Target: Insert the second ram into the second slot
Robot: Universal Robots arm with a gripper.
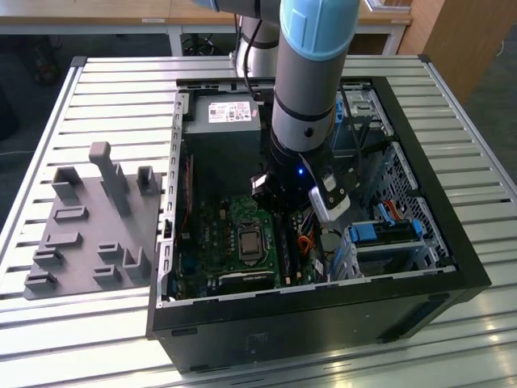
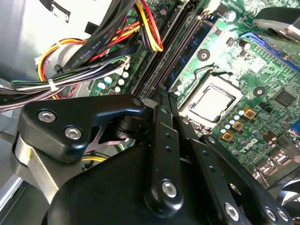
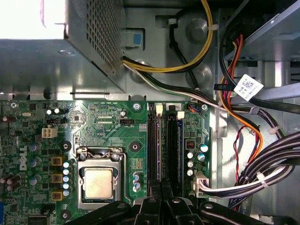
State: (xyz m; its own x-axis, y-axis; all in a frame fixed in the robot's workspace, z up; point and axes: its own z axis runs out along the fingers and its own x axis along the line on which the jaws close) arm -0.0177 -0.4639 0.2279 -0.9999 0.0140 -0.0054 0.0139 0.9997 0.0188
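In the exterior view the tool [image 1: 284, 212] reaches into the open computer case [image 1: 452, 267] over the motherboard. In the first wrist view, the second ram [image 3: 157, 154] seems seated in the second slot [image 3: 172, 154]. In the second wrist view I cannot tell the tool's opening. Thin, stiff, fragile: edge-grip.

Slatted metal table [image 1: 452, 89], perhaps wooden cabinet [image 1: 460, 40]
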